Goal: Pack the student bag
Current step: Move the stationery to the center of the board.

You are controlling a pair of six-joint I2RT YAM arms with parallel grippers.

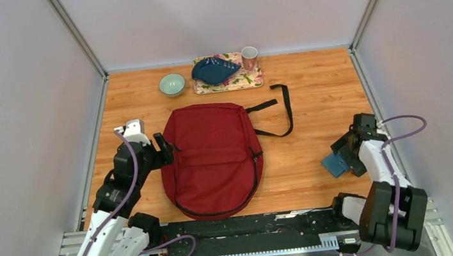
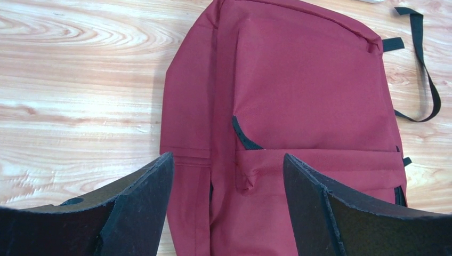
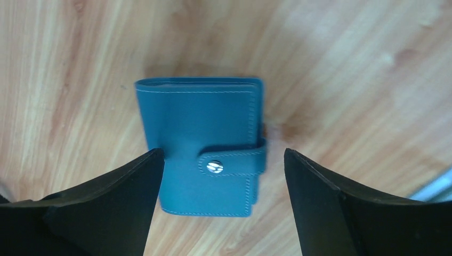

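Student bag (image 1: 214, 155) lies flat mid-surface (image 1: 312, 112), with no wide opening visible. Left pincer (image 2: 228, 156) is apart and empty over its left side. Right pincer (image 3: 224, 152) is apart, straddling the blue wallet (image 3: 208, 122) near the right edge. Risk: the thin, flat wallet skids when pinched, and there's nowhere to insert it.

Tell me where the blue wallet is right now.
In the top view the blue wallet lies on the right side of the table, right of the student bag, straddled by the open right tool.
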